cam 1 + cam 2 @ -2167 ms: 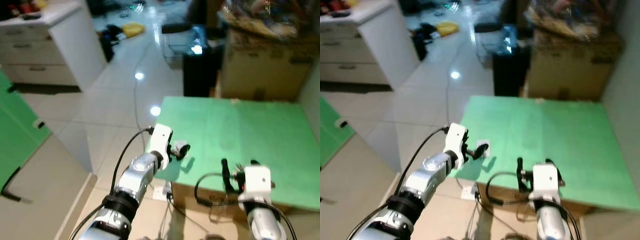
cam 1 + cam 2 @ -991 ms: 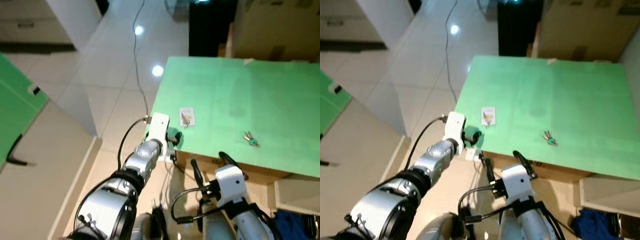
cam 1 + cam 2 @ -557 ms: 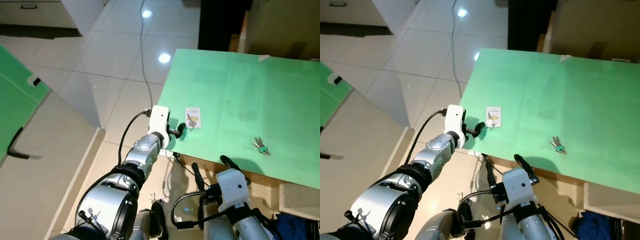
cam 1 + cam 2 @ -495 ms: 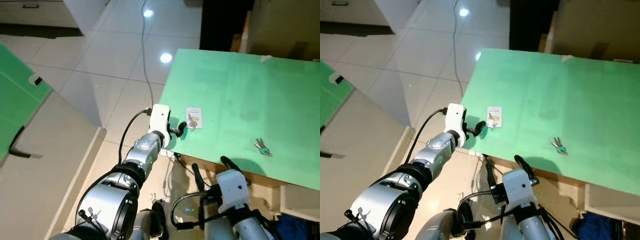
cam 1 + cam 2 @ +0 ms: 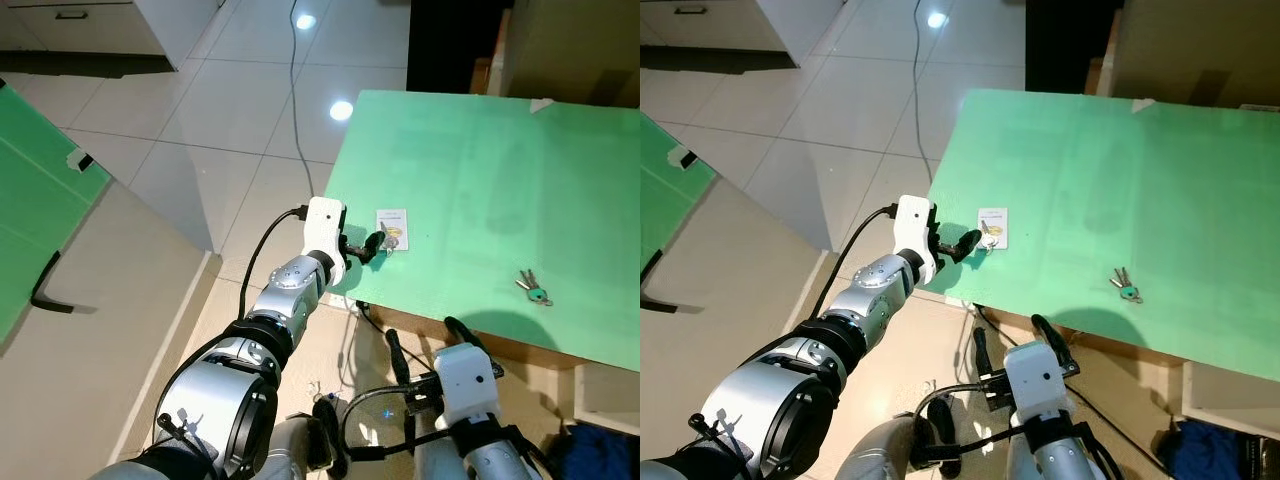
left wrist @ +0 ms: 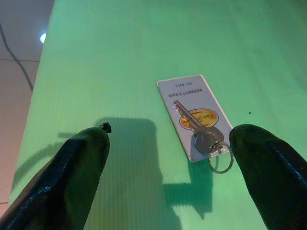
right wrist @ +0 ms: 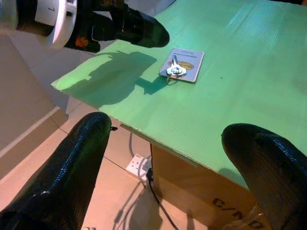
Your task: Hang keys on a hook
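Note:
A silver key on a ring lies on a white tag card [image 5: 391, 230] near the left edge of the green table [image 5: 470, 140]. My left gripper [image 5: 372, 245] hovers just above the table right beside it, open. In the left wrist view the key [image 6: 199, 132] lies between the two widely spread fingertips [image 6: 72, 177]. A second small bunch of keys with a green head [image 5: 532, 288] lies further right near the front edge. My right gripper [image 5: 430, 350] hangs open just in front of the table's front edge, holding nothing.
The table top rests on a cardboard box with a wall socket [image 7: 139, 165] and cable under its front edge. Shiny tiled floor [image 5: 220, 130] with a cable [image 5: 295, 100] spreads to the left. A green panel [image 5: 40, 200] stands at the far left, and a brown box [image 5: 570, 50] behind the table.
The camera has tilted down and closer to the table. My left gripper has crept nearer to the key tag. My right gripper has dropped a little but is still above table level.

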### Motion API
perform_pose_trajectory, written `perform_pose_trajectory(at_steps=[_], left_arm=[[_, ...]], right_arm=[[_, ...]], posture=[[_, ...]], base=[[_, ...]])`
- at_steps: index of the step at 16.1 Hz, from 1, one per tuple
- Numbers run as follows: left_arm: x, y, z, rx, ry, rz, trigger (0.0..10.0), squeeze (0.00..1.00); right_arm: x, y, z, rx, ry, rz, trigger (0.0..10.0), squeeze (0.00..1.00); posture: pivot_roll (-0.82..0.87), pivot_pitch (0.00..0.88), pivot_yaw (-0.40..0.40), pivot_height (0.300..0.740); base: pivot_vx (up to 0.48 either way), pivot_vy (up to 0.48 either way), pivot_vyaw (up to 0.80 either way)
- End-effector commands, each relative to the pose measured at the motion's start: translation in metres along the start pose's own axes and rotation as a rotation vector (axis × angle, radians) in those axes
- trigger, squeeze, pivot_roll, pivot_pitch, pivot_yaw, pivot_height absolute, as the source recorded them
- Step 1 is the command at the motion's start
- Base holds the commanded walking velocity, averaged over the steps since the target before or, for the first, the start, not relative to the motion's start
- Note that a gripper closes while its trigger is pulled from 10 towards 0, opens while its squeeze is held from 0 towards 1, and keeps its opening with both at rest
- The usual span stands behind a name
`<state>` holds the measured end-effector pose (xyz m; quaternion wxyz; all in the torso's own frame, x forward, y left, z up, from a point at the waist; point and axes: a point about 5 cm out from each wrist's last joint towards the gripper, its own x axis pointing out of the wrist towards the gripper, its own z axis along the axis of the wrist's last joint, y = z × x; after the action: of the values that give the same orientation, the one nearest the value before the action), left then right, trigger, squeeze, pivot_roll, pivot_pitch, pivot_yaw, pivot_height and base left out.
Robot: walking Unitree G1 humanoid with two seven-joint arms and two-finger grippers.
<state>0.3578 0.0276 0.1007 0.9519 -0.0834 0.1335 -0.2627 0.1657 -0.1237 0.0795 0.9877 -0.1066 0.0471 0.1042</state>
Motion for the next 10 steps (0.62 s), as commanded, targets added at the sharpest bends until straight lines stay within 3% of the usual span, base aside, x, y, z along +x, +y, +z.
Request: perform_pose_trajectory(at_steps=[1,3,7,10], left_arm=[[0.014,-0.068,-0.007,-0.059,0.034,-0.154,10.0,0.0],[0.014,-0.067,-0.007,-0.083,0.042,-0.154,10.0,0.0],[0.014,-0.092,-0.01,-0.105,0.053,-0.285,10.0,0.0],[0.012,-0.075,-0.009,-0.07,0.017,-0.236,10.0,0.0]], right_arm=[[-0.003,0.008,-0.001,0.015,0.018,0.016,10.0,0.0],[-0.008,0.01,-0.002,0.022,0.026,0.023,10.0,0.0],[-0.018,0.005,-0.008,0.006,0.054,-0.03,10.0,0.0],[-0.036,-0.021,-0.012,-0.009,0.095,-0.224,10.0,0.0]], posture=[[-0.34,0.286,0.26,0.724],[-0.35,0.291,0.264,0.724],[-0.36,0.286,0.273,0.724],[-0.37,0.251,0.268,0.724]], base=[[0.0,0.0,0.0],[0.0,0.0,0.0],[0.0,0.0,0.0],[0.0,0.0,0.0]])
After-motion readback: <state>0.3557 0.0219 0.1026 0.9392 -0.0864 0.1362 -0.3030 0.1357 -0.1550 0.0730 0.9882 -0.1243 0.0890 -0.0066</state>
